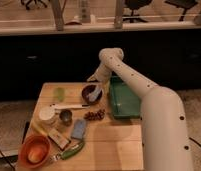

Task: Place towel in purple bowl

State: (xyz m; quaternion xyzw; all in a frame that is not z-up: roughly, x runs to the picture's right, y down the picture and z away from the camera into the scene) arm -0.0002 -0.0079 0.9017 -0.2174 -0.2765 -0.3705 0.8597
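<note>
The purple bowl [91,94] stands near the table's far edge, left of a green tray. A pale bluish towel [95,93] lies inside it, partly over the rim. My gripper [93,79] hangs just above the bowl's far rim, at the end of the white arm [139,95] that reaches in from the right. A second blue cloth-like thing [79,128] lies flat in the middle of the table.
A green tray [123,97] lies right of the bowl. Grapes [94,115], a small metal cup [66,117], a white bowl [47,115], a long white utensil [69,106], an orange bowl [35,150], a green vegetable [71,151] and a snack bar [58,138] crowd the wooden table [114,145].
</note>
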